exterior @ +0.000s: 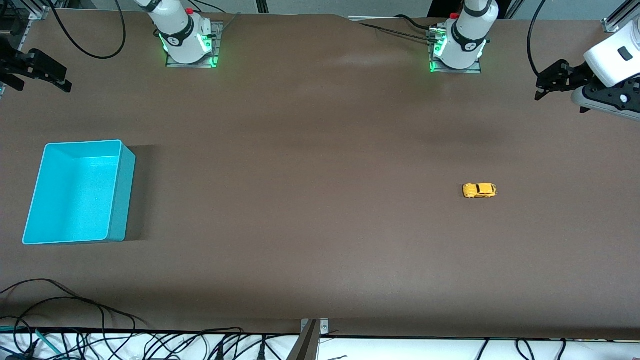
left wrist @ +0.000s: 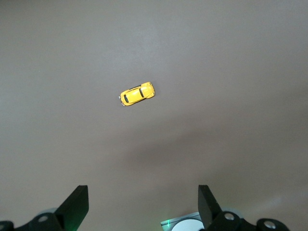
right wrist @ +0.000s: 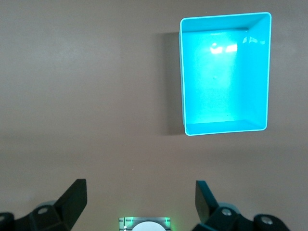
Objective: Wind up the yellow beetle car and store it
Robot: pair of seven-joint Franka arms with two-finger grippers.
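Observation:
The yellow beetle car [exterior: 480, 190] stands on its wheels on the brown table toward the left arm's end; it also shows in the left wrist view [left wrist: 136, 94]. The turquoise bin [exterior: 82, 143] is empty and stands toward the right arm's end; it also shows in the right wrist view [right wrist: 225, 17]. My left gripper [exterior: 542, 86] is open and empty, held high over the table's edge at the left arm's end, well away from the car [left wrist: 143, 202]. My right gripper [exterior: 64, 81] is open and empty, held high over the table's edge at the right arm's end [right wrist: 140, 197].
The two arm bases [exterior: 189, 45] [exterior: 457, 47] stand along the table's edge farthest from the front camera. Loose black cables [exterior: 75, 320] lie at the edge nearest the front camera, toward the right arm's end. A metal bracket [exterior: 312, 330] sits mid-edge.

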